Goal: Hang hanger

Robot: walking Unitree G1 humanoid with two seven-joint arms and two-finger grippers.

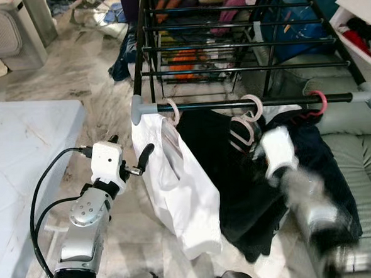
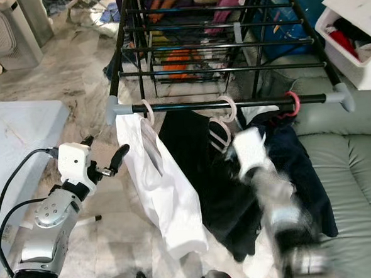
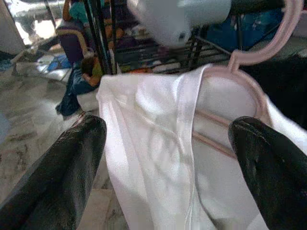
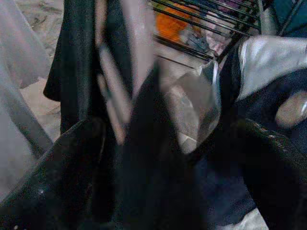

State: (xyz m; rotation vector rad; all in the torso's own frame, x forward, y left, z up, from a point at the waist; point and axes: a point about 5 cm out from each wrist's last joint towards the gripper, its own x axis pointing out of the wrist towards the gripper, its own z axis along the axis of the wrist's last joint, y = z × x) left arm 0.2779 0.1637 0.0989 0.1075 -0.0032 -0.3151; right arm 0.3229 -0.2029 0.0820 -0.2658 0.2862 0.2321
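A black metal drying rack (image 1: 242, 28) stands on a grey marbled tile floor (image 1: 74, 76), its front rail (image 1: 234, 103) capped at each end by a grey plastic fitting. Three hangers hook over this rail: a pale pink plastic hanger (image 1: 172, 111) near the rail's left end carries a white garment (image 1: 175, 184); a second pale pink plastic hanger (image 1: 250, 119) near the rail's middle carries a black garment (image 1: 219, 175); a red plastic hanger (image 1: 318, 100) toward the rail's right end carries a dark navy garment (image 1: 328, 162). The left gripper (image 1: 136, 159), on a silver arm with a white wrist housing and black cables, is held just beside the white garment's left edge, apart from it; its jaws are released, and in the left wrist view the two black fingers (image 3: 62, 167) stand wide on either side of the white cloth and the pink hanger's neck (image 3: 249, 57). The right gripper (image 4: 163, 158) is blurred in the head views, raised in front of the black and navy garments below the middle hanger; in the right wrist view its jaws stand wide apart, grasping nothing, with dark cloth between and beyond them. A pale blue flat surface (image 1: 23, 161) lies at the left, a grey-green leather sofa (image 1: 357, 166) at the right, and a grey object with a perforated side stands on the floor at the far left. Coloured laundry (image 1: 187, 60) shows beneath the rack's upper rails.
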